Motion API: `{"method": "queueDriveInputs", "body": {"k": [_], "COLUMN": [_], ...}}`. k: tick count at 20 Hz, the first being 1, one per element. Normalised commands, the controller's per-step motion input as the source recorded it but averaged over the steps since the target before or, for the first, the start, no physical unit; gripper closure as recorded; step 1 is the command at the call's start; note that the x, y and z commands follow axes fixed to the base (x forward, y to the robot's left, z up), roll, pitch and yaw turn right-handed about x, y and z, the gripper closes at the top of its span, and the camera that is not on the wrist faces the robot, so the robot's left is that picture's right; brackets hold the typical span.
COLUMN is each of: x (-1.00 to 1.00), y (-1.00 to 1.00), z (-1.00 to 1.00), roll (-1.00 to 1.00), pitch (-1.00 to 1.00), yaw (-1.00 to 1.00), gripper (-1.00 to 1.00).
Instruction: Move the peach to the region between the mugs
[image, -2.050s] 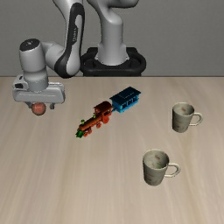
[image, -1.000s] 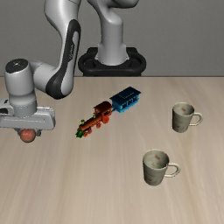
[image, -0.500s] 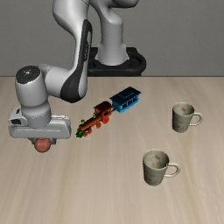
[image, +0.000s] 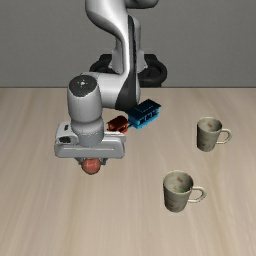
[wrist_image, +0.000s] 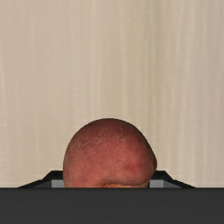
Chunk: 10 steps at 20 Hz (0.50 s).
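A reddish peach (image: 92, 166) hangs under my hand, held above the wooden table (image: 40, 220), with my gripper (image: 92, 165) shut on it. In the wrist view the peach (wrist_image: 108, 155) bulges up between my fingertips over bare wood. Two grey-green mugs stand toward the exterior view's right: one farther back (image: 209, 134), one nearer the front (image: 180, 191). Both mugs are well to the right of my hand.
A toy train with a red engine (image: 118, 125) and a blue wagon (image: 144, 115) lies just behind my hand, partly hidden by it. The robot's base (image: 130, 72) stands at the table's back edge.
My hand has carried the peach from the table's back left corner forward and then toward the exterior view's right, passing in front of the toy train. The mugs and train have not moved.
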Motion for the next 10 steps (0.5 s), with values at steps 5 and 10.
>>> {"method": "queueDriveInputs", "body": {"k": [5,10], "x": [0.0,0.0], "y": [1.0,1.0], "z": [0.0,0.0], "roll": [0.0,0.0], "pitch": [0.0,0.0], "yaw": [0.0,0.0], "gripper": [1.0,1.0]}}
